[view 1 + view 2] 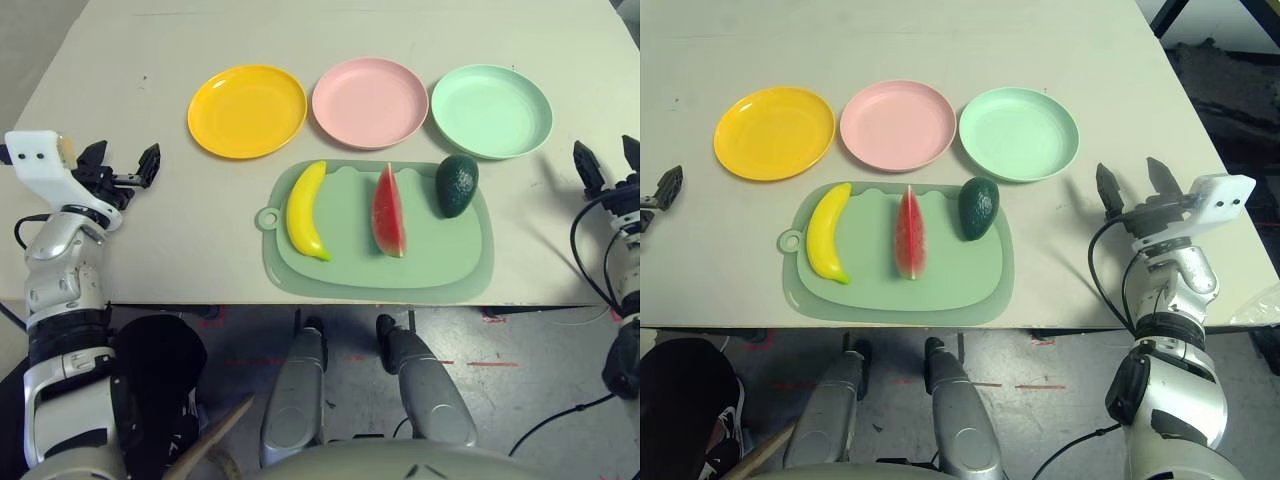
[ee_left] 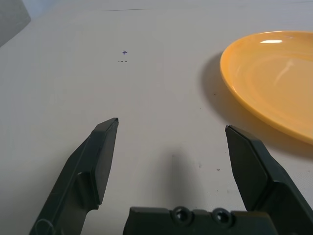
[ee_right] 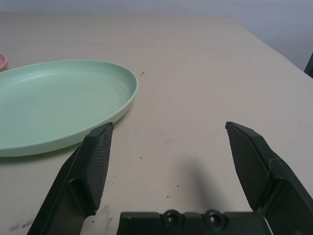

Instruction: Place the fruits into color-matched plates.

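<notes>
Pale beige table fills most of the head views, with grey floor showing along the lower part of the frame. Three round shallow plates sit in a row in the upper middle: a yellow-orange plate at the left, a pink plate in the centre and a mint green plate at the right, each close beside the next. Just below them lies a pale green cutting board with rounded corners and a small ring tab on its left edge. On it rest three toy fruits, apart from one another: a curved yellow banana at the left, a red watermelon wedge with a green rind in the middle, and a dark green bumpy avocado at the upper right corner of the board. A few small ink marks on the tabletop cannot be read.

At the left edge of the frame the left gripper hovers low over bare table, left of the yellow-orange plate, its fingers spread wide with nothing between them. At the right the right gripper is held the same way beside the mint green plate, fingers wide apart and empty, its silver forearm reaching up from the lower right corner
</notes>
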### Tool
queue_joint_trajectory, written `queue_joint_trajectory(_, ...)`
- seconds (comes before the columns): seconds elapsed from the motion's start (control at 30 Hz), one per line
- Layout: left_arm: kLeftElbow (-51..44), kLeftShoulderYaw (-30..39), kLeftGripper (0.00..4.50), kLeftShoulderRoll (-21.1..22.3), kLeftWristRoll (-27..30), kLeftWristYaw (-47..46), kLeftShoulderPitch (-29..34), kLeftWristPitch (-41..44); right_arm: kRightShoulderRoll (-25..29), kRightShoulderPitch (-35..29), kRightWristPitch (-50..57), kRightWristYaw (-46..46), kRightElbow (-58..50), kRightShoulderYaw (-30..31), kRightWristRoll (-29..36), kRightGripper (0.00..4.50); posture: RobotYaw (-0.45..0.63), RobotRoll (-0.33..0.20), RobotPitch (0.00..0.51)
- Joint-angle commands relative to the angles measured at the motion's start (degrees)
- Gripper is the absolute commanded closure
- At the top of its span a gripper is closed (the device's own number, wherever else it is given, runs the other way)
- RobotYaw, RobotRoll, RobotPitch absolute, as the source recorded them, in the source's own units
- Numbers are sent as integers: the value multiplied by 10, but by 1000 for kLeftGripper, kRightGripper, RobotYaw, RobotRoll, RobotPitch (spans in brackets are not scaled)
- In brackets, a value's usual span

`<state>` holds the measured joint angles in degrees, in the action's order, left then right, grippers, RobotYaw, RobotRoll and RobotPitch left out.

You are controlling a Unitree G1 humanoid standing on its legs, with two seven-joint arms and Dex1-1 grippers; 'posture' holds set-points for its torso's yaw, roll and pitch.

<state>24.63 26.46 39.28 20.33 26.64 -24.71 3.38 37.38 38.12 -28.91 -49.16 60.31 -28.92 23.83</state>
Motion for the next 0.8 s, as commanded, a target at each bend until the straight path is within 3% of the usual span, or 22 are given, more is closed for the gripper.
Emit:
queue_joint_trajectory(0.03, 3, -3, 40, -2, -7, 0, 9, -4, 8, -5, -5, -3, 8, -5, 3, 0, -33, 0, 371)
queue_joint_trajectory(0.43, 3, -6, 40, 7, -3, 14, 10, 1, 18, -1, 27, -50, -17, -3, 19, 0, -19, 0, 387)
queue_joint_trajectory(0.67, -43, -32, 40, 54, 91, 275, 14, 40, 66, -30, 173, -96, -172, 31, 25, 0, -24, 0, 386)
queue_joint_trajectory(0.8, -55, -62, 40, 93, 136, 424, 4, 97, 138, -36, 288, -95, -273, 68, 4, 0, -44, 0, 377)
